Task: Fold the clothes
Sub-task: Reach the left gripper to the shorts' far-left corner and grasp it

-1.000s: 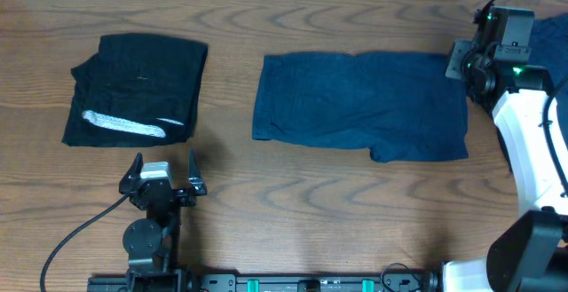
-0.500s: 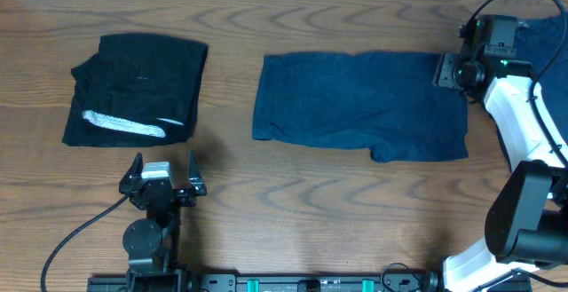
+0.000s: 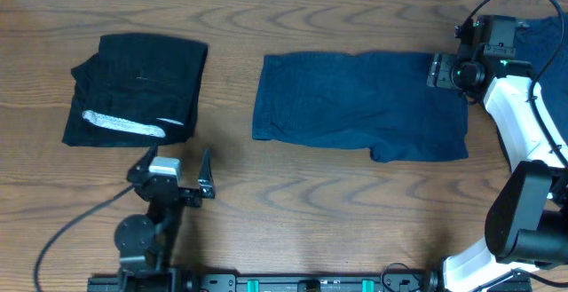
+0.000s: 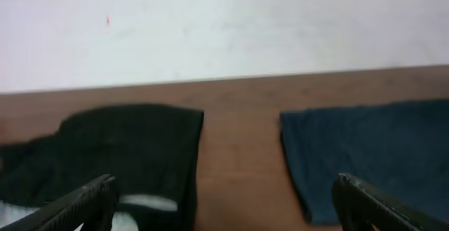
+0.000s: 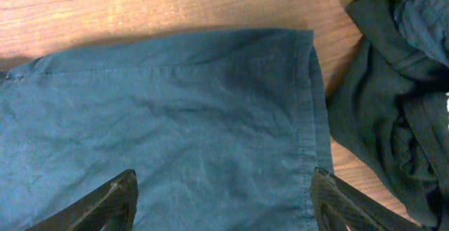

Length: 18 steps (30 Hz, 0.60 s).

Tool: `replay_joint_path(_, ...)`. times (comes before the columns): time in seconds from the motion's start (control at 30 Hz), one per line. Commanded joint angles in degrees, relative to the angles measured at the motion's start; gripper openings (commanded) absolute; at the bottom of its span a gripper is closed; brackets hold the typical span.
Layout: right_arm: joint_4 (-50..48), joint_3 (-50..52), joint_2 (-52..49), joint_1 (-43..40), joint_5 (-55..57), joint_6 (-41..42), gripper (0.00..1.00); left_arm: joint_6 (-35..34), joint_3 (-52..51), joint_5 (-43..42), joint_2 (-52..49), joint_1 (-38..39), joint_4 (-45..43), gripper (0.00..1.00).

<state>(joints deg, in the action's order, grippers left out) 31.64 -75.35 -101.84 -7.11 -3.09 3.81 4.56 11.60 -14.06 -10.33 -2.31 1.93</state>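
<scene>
1. Clothes lie on the desk (image 3: 311, 203): a navy blue piece (image 3: 359, 106) in the middle, a black piece (image 3: 138, 88) at the left, and a dark heap (image 5: 393, 104) at the far right edge.
2. The right pincer (image 3: 437, 68) has come down lower. It now sits over the back right corner of the navy blue piece.
3. Its fingers have spread apart and hold nothing; the cloth lies flat under them.
4. The left pincer (image 3: 173, 172) has turned a little near the front of the desk. Its fingers are wide apart and empty, just in front of the black piece.
5. I think the right arm is set to work on that corner, so the navy blue piece is the one being folded now. It may have just let go, or be about to pinch; I cannot tell.
6. The navy blue piece is spread wide and smooth, with a seam down its right edge and a small notch at the front.
7. The black piece looks folded small, with a whitish-grey band near its front.
</scene>
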Motion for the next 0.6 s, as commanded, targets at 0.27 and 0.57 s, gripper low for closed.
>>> replay_joint_path(0.27,-0.1,0.2,-0.1,-0.4,-0.3,-0.9,0.80,1.0,37.1,-9.8,-38.5,-0.1,10.5,0.98)
replay_joint_path(0.57,-0.1,0.2,-0.1,-0.4,0.1,-1.0,0.81,8.3,75.6,-10.4,-75.1,6.7,39.0,0.98)
